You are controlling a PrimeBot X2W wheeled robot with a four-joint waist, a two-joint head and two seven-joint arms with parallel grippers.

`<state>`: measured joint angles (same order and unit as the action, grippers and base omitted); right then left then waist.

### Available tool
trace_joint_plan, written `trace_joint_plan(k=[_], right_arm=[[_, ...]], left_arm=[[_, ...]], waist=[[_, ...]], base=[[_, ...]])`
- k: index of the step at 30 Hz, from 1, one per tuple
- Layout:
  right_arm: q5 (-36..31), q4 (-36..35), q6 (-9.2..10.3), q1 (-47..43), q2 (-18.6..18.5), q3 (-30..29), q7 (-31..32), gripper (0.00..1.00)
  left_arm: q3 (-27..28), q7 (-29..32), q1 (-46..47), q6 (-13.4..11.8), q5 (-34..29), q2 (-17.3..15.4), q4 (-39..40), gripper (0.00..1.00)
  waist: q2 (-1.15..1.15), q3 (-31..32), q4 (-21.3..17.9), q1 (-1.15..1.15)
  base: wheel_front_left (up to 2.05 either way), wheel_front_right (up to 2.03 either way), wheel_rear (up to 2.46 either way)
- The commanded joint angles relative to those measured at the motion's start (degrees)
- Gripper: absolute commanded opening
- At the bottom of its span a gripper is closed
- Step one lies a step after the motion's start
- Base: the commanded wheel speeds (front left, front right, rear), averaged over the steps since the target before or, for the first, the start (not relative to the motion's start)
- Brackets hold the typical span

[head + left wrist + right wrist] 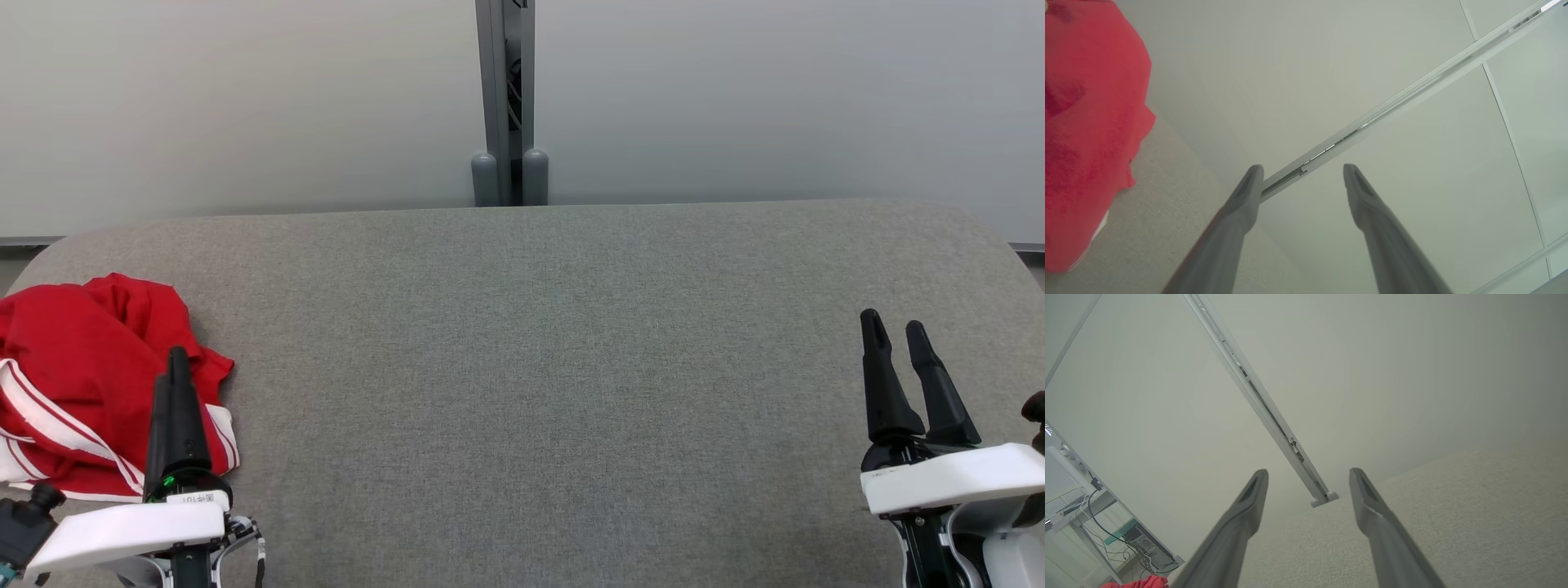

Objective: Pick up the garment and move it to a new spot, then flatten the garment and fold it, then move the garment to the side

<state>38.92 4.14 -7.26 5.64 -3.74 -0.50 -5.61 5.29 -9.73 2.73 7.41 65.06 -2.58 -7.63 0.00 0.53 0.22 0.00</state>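
Soft, light garment (73,367), probably best pinched at a raised fold beside the wide-spread left gripper (1300,175); right gripper (892,322) is spread wide too.

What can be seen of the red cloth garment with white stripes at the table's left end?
The red cloth garment with white stripes lies crumpled in a loose heap at the left end of the grey fabric-covered table, resting on it, cut off by the head view's left edge. White bands with thin red lines run across its lower part. The left gripper stands open beside it, with no cloth between its fingers.
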Motion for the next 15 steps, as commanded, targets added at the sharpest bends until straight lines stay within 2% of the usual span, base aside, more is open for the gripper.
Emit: trace_joint_plan(k=[1, 15], right_arm=[[-2.26, -1.14, -0.28, 1.41, -0.22, 0.17, -0.88, 1.0], [-14.95, -0.1, -0.28, 1.3, 0.29, 1.68, -3.36, 1.0]], left_arm=[[0.26, -0.44, 0.49, 0.07, -2.27, -0.25, 1.36, 1.0], [-3.98, -1.88, -1.29, -0.33, -23.62, -0.28, 4.5, 1.0]], waist=[[0.0, -0.01, -0.01, 0.0], [0.0, -0.09, -0.03, 0.0]], base=[[0.0, 0.0, 0.0], [0.0, 0.0, 0.0]])
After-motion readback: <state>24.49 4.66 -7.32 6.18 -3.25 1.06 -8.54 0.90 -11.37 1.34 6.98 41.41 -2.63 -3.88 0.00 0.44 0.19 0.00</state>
